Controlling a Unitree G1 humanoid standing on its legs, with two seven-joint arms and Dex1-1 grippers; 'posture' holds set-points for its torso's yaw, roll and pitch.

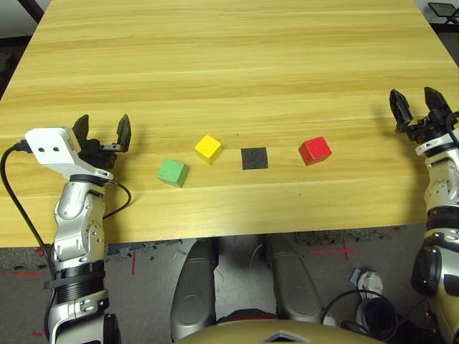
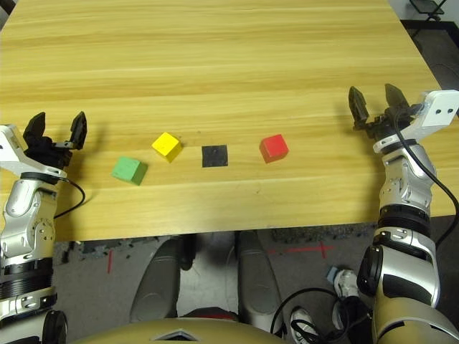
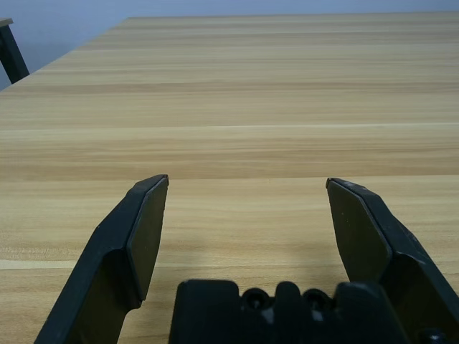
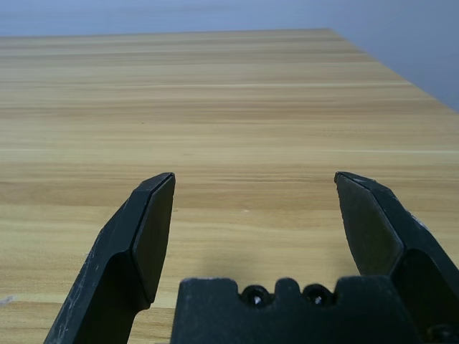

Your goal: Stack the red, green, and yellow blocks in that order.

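Observation:
Three small cubes lie apart in a row near the table's front edge. The green block (image 1: 173, 172) is leftmost, the yellow block (image 1: 208, 149) sits just right of it and slightly farther back, and the red block (image 1: 315, 150) is to the right. My left gripper (image 1: 102, 131) stands open over the table's left side, left of the green block, with nothing between its fingers (image 3: 143, 236). My right gripper (image 1: 417, 104) is open at the table's right edge, well right of the red block, and it holds nothing either (image 4: 247, 186).
A flat black square mark (image 1: 254, 158) lies on the wooden table (image 1: 229, 64) between the yellow and red blocks. Cables trail from both arms below the front edge. The table's far half is bare wood.

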